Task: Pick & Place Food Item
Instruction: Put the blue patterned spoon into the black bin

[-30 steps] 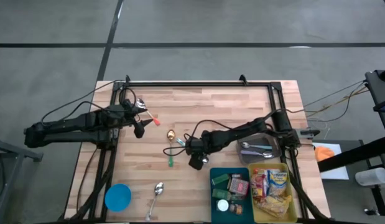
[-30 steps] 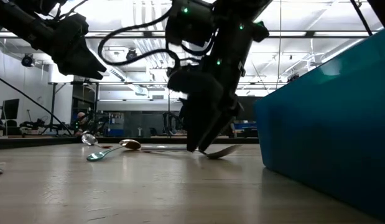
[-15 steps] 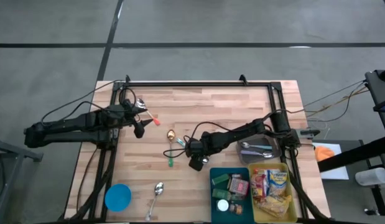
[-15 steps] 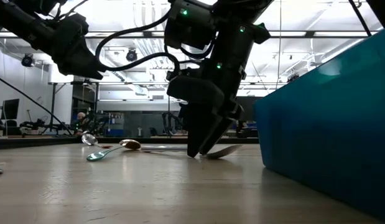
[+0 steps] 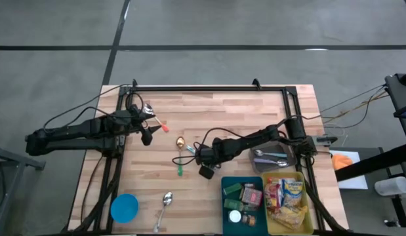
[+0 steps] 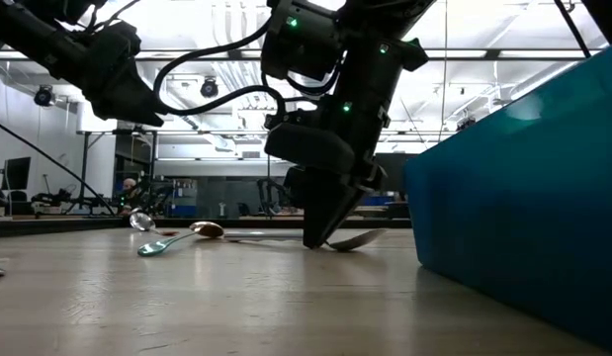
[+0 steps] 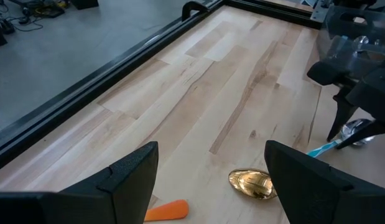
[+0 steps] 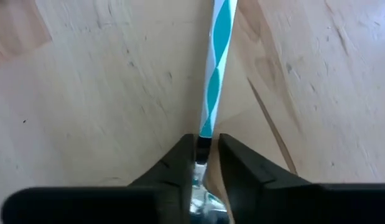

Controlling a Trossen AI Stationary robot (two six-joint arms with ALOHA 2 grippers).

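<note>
A spoon with a teal-and-white striped handle lies flat on the wooden table, near its middle. My right gripper points steeply down over it and is shut on it; the low view shows the gripper beside the spoon's metal bowl. My left gripper hangs open above the table's left part, holding nothing. Food packets lie in a yellow bin at the near right. My right gripper pinches the spoon's neck, where the striped handle meets the metal bowl, between its two fingertips. The fingers come from above, slanting, and stand across the spoon. The spoon still lies on the table.
A gold spoon with a green handle and a silver spoon lie nearby. A teal bin of small items stands close to the right gripper on its near side. Also here are a grey tray, a blue disc and an orange piece.
My right gripper has stayed over the striped spoon and shut its fingers on the neck; the gap between the fingertips is narrower than a second ago. The spoon has not moved.
</note>
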